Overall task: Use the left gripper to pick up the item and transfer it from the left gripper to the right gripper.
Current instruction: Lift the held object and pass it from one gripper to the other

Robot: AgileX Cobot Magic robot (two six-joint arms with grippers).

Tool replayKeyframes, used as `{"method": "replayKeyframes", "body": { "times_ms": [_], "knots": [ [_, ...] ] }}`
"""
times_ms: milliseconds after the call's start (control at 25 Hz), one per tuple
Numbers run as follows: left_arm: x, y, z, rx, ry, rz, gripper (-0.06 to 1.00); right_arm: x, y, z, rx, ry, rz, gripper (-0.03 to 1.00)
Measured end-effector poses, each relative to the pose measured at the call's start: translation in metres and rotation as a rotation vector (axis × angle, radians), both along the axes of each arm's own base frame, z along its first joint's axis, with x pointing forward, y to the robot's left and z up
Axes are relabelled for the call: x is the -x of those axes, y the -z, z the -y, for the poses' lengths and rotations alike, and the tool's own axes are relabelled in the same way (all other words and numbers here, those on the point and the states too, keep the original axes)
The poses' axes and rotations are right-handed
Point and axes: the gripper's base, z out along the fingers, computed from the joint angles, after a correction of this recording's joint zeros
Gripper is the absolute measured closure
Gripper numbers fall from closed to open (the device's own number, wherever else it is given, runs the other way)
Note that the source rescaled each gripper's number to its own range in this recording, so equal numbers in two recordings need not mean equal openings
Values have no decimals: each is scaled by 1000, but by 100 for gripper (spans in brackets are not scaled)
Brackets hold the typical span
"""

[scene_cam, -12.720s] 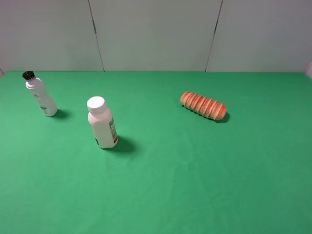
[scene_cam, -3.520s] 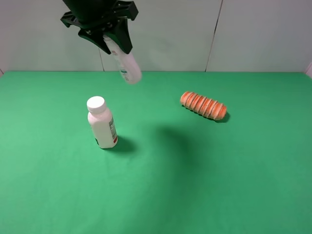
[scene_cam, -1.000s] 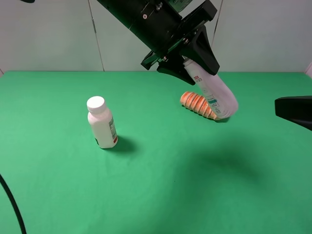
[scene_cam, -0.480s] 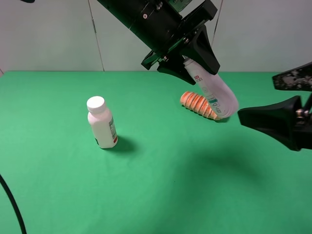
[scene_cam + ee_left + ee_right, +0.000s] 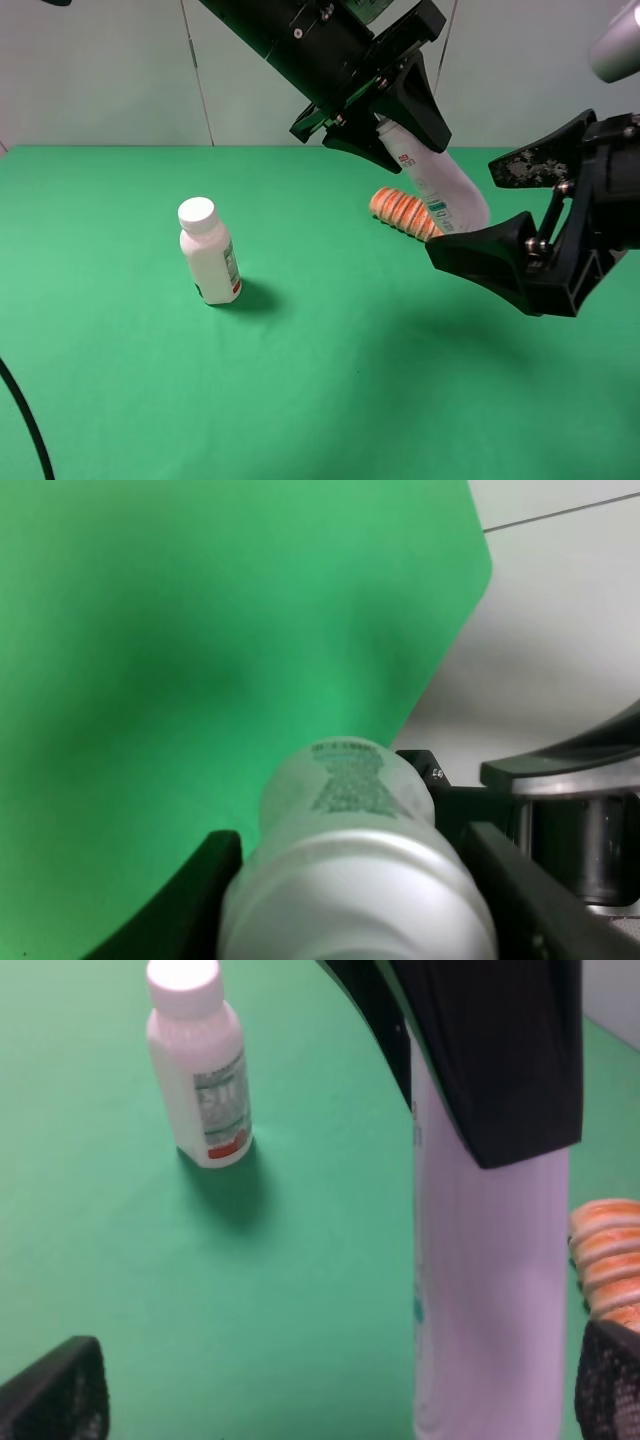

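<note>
A green table surface [image 5: 300, 400] runs back to pale wall panels [image 5: 100, 70]. At the left a stout white bottle [image 5: 210, 252] stands upright. Toward the middle the left gripper [image 5: 405, 135] hangs in the air, clamped on the item [image 5: 445, 195] near its neck. The slim bottle slants base-down, above an orange bread roll [image 5: 398, 210]. On the right, the right gripper [image 5: 462, 210] is spread wide, its fingers on either side of the bottle's lower end. Whether they touch it cannot be told.

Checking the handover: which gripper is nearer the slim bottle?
Left. The left gripper is shut on the slim bottle; the right gripper is open, fingers either side of its base, not gripping.
</note>
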Motion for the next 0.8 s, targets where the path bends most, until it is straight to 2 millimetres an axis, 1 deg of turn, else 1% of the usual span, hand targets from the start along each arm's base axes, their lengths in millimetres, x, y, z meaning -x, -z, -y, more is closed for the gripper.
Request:
{"method": "replayKeyframes", "body": {
  "times_ms": [320,560,800],
  "knots": [
    [0,0,0,0,-1,0,94,-19,11,-9,45,18,26,-3],
    [0,0,0,0,-1,0,94,-36,24,-19,66,36,22,-3],
    [0,0,0,0,-1,0,94,-48,34,-26,74,53,28,-3]
  ]
}}
